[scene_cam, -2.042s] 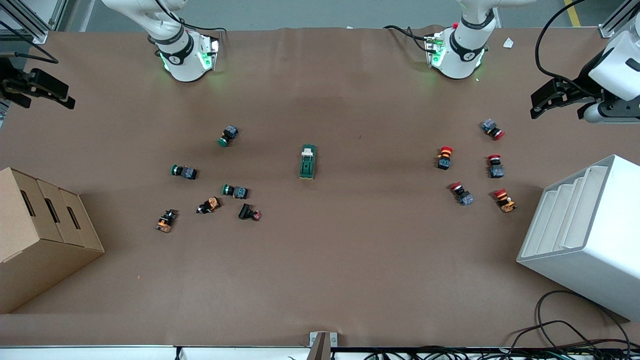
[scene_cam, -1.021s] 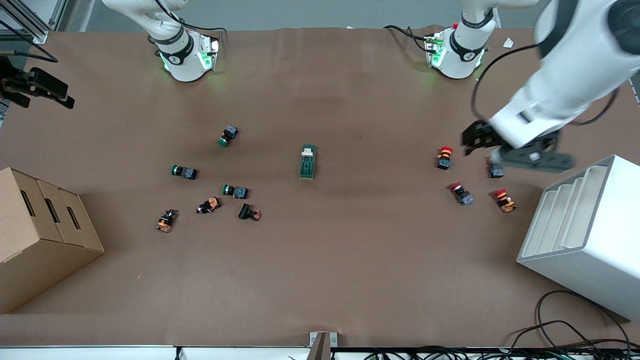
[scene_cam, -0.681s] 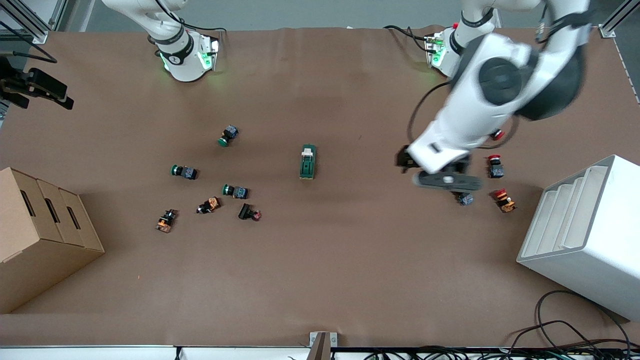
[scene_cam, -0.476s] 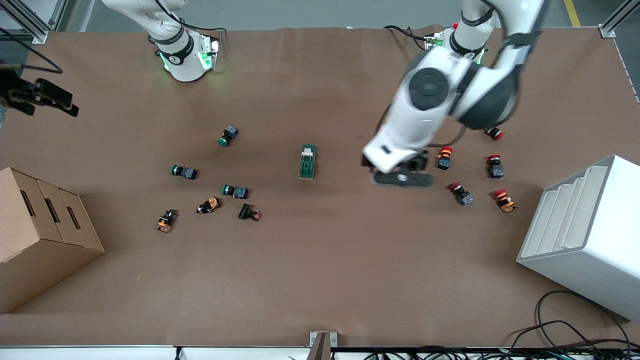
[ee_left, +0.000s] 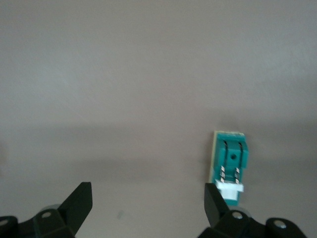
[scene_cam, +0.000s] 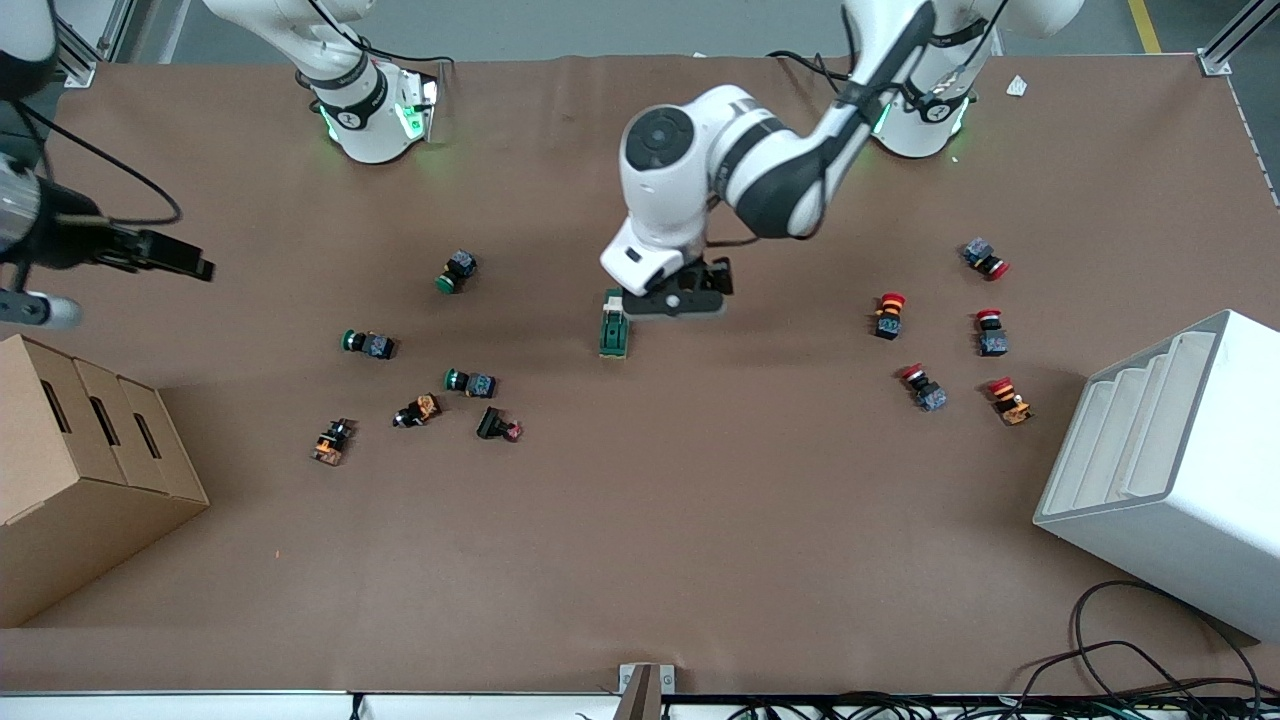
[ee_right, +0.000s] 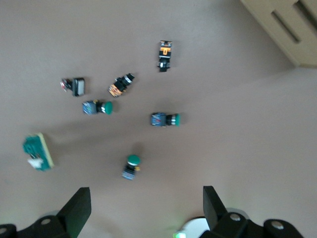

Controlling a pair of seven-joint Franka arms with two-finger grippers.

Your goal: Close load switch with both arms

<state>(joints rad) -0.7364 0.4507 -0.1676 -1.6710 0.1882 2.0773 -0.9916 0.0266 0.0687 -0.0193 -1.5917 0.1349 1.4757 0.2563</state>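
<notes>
The load switch (scene_cam: 614,333) is a dark green block with a white toggle end, lying mid-table. It also shows in the left wrist view (ee_left: 231,165) and the right wrist view (ee_right: 37,152). My left gripper (scene_cam: 676,297) is still well above the table, near the switch's toggle end, toward the left arm's end of the table. In the left wrist view the left gripper (ee_left: 148,208) is open and empty, with one fingertip (ee_left: 214,201) next to the toggle. My right gripper (scene_cam: 188,265) is up over the right arm's end of the table, open and empty (ee_right: 146,206).
Green-capped push-buttons (scene_cam: 455,271) and orange-bodied ones (scene_cam: 418,410) lie toward the right arm's end. Red-capped push-buttons (scene_cam: 888,313) lie toward the left arm's end. A cardboard box (scene_cam: 80,470) and a white rack (scene_cam: 1170,470) stand at the table's two ends.
My left arm has swept from the table's end over the red-capped buttons to the load switch. My right gripper has moved a little inward over the table. The switch has not moved.
</notes>
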